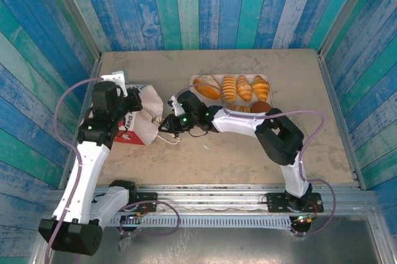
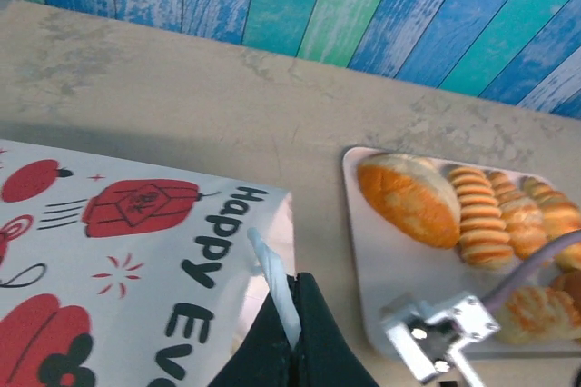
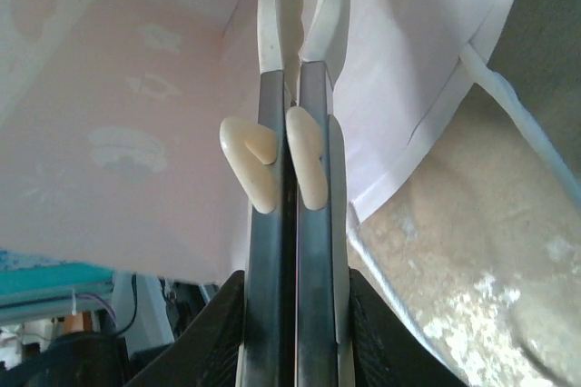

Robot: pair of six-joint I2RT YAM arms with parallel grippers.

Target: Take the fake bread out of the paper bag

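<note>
Bag (image 1: 144, 115) red-white, lying sideways; bread (image 1: 231, 88) golden-brown, ridged.

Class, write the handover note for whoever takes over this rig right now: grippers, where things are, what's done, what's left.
Left gripper: shut on the string handle of the paper bag.
Right gripper: jaws nearly together at the bag's mouth, reaching in past its white rim.
Bag: on its side, left of the tray, mouth toward it.
Done: several pieces of fake bread lie on the tray.
Left: the bag's inside is mostly hidden; check it and remove any bread.
</note>
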